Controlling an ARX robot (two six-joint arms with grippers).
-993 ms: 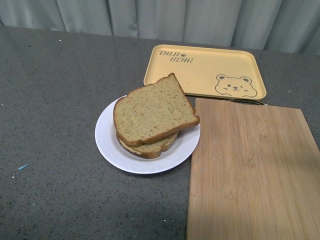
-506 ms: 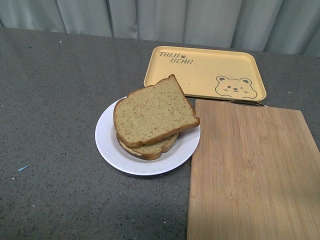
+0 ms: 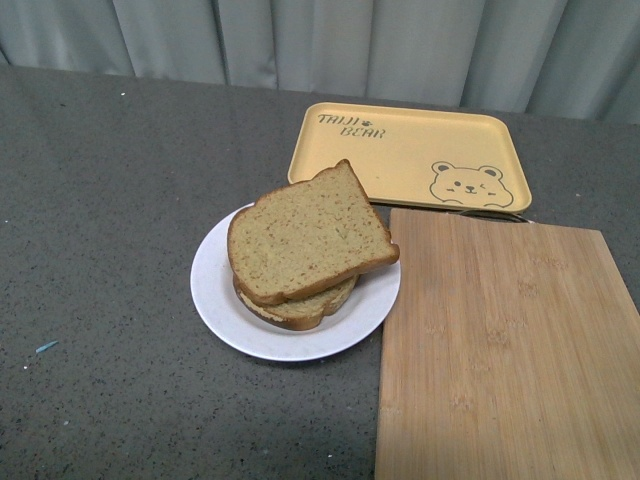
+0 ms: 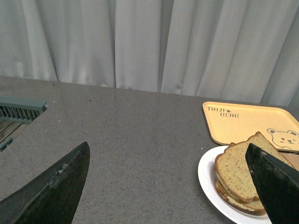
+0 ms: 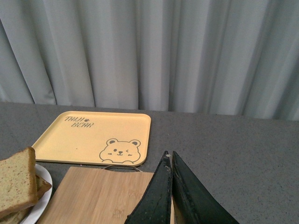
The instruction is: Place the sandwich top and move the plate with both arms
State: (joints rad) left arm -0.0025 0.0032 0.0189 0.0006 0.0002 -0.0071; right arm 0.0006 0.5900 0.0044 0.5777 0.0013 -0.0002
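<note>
The sandwich top (image 3: 308,238), a tan speckled slice with a brown crust, lies askew on a lower slice on the round white plate (image 3: 215,290). Neither arm shows in the front view. In the left wrist view my left gripper (image 4: 168,156) is open and empty, well above the grey table, with the sandwich top (image 4: 238,170) and plate (image 4: 208,175) beside its one finger. In the right wrist view my right gripper (image 5: 169,156) is shut on nothing, its fingers pressed together above the wooden board's far edge. The plate (image 5: 44,186) and sandwich top (image 5: 16,179) sit at that view's edge.
A bamboo cutting board (image 3: 500,340) lies against the plate's right side. A yellow tray (image 3: 410,155) with a bear drawing sits behind it. Grey curtains close off the back. A grey-green slotted fixture (image 4: 21,109) sits at the table's far left.
The scene has slid slightly down in the front view, as if the camera tilted a little. The bread, plate, board and tray keep their places relative to each other.
</note>
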